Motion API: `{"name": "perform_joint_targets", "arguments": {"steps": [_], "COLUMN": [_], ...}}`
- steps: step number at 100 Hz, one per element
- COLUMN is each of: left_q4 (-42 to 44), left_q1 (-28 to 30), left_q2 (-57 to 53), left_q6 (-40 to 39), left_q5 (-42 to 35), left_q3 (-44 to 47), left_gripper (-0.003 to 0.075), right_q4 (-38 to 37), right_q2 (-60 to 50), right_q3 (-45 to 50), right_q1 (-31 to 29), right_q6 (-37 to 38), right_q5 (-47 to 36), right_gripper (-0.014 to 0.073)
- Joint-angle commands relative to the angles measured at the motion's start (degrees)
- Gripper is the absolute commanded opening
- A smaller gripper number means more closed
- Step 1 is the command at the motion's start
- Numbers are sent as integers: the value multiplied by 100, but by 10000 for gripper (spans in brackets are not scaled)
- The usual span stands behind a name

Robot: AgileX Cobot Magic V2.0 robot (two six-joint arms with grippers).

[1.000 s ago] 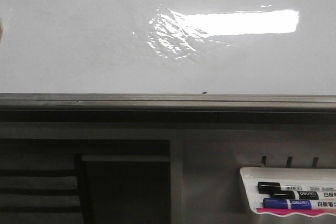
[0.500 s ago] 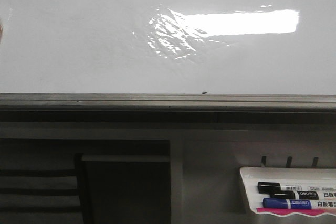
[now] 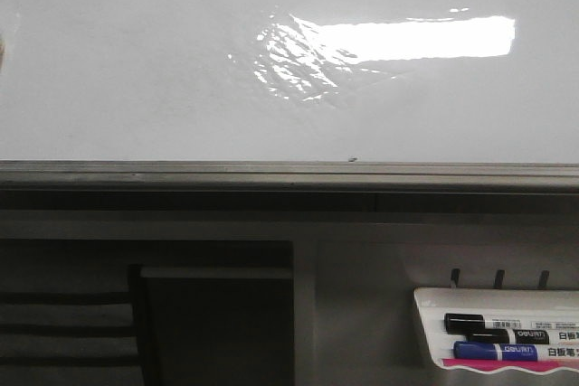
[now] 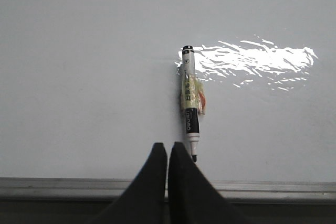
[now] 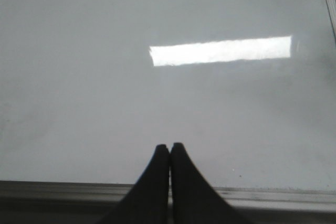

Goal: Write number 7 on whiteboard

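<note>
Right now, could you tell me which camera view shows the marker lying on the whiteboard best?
The left wrist view: the marker lies on the whiteboard, uncapped, its tip just beyond the shut left gripper. The front view shows only bare board and two other markers in a tray. The right wrist view shows none.

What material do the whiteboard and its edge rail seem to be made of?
The whiteboard looks like a glossy white coated panel: it mirrors a bright rectangular glare, and a wrinkled shiny patch suggests a film on top. The edge rail looks like matte grey metal, perhaps aluminium, with long straight grooves.
</note>
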Motion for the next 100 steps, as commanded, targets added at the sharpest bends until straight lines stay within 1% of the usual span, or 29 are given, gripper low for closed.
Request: {"name": "perform_joint_targets", "arguments": {"steps": [1, 11, 18, 30, 42, 51, 58, 69, 87, 100], "left_q4": [-147, -314, -328, -328, -316, -260, -260, -246, -246, -246], "left_q1": [13, 13, 13, 13, 13, 13, 13, 13, 13, 13], "left_q2": [-177, -79, 112, 697, 1422, 1959, 2270, 2550, 2776, 2799], "left_q6": [-61, -61, -61, -61, -61, -50, -50, -50, -50, -50], "left_q5": [-491, -227, 100, 771, 1601, 1955, 2018, 1917, 1917, 1917], "left_q3": [-158, -618, -1019, -1795, -2605, -3077, -3266, -3303, -3293, -3293], "left_gripper": [-20, -20, -20, -20, -20, -20, -20, -20, -20, -20], "right_q4": [19, 66, 66, 45, 11, -26, -35, -35, -10, -10], "right_q2": [-89, 48, 282, 897, 1605, 2098, 2403, 2671, 2720, 2720], "right_q3": [-385, -1023, -1530, -2329, -3049, -3427, -3621, -3700, -3700, -3700], "right_q1": [-36, -36, -36, -36, -36, -36, -36, -36, -36, -36], "right_q6": [-30, -30, -30, -41, -93, -92, -92, -92, -92, -92], "right_q5": [-65, 778, 1287, 1908, 2437, 2818, 2893, 2819, 2809, 2648], "right_gripper": [-71, -71, -71, -71, -71, -71, -71, -71, -71, -71]}}
